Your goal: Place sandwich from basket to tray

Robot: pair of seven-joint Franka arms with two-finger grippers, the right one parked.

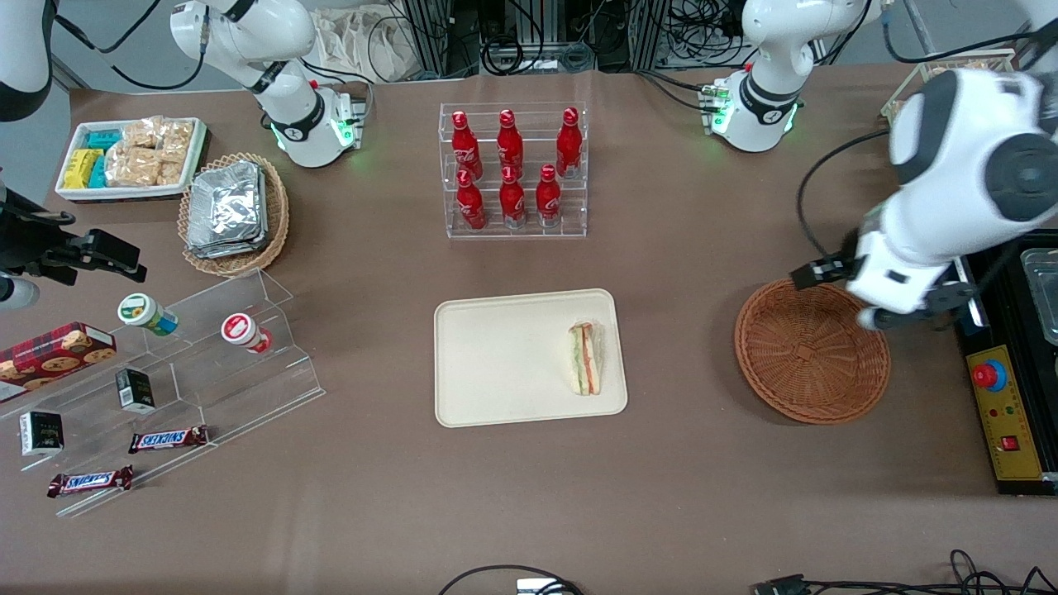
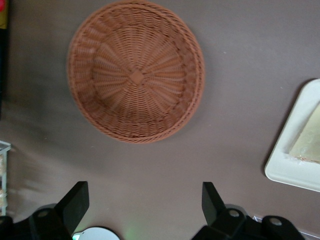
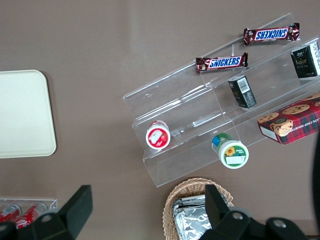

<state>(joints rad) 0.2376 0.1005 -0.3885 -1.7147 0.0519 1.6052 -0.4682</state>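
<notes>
Judging from the layout, only a clean retreat remained: the pale triangular wedge sandwich (image 1: 585, 358) lay on the cream rectangular plastic tray (image 1: 496, 364), well apart from the empty reddish-brown woven wicker basket (image 1: 810, 354). The left gripper (image 2: 142, 202) hung above the basket's edge, and should lift straight away. Only the wrist view showed its fingers (image 2: 76, 199) spread, holding nothing.

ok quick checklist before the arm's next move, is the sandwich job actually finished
1. Triangular white-bread sandwich lies on the cream-beige rectangular tray: ok.
2. Sandwich fully inside the tray's rim, near the edge toward the working arm's end: ok.
3. Round reddish-brown wicker basket holds nothing: ok.
4. Claw open and carrying nothing: ok.
5. Claw above the table beside the basket, touching neither it nor the tray: ok.
</notes>
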